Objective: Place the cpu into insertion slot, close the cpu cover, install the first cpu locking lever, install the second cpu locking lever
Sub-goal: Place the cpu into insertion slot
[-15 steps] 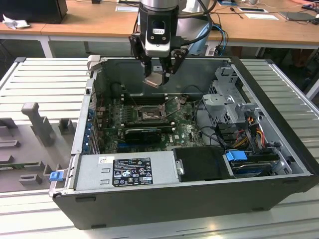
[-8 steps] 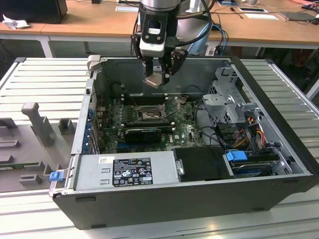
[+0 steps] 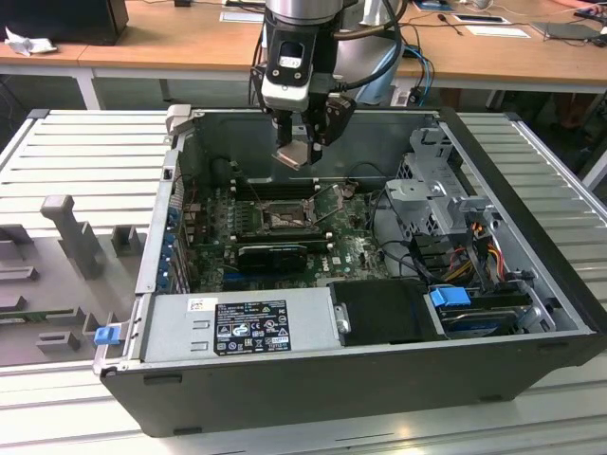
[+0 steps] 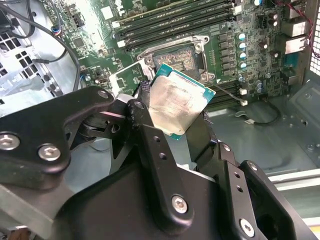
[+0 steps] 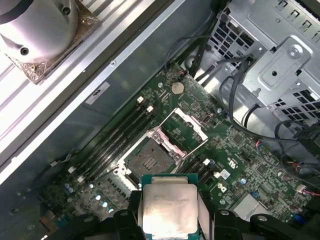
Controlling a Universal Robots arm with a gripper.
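Pinching fingers [image 4: 146,127]; square, seemingly scuffed cpu [image 4: 177,105]

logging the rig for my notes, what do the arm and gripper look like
The arm is a grey cylinder ending in a white block with a dark panel. Dark cables loop beside it. The gripper is matte black, and its fingers are flat jointed links fastened with silver screws.
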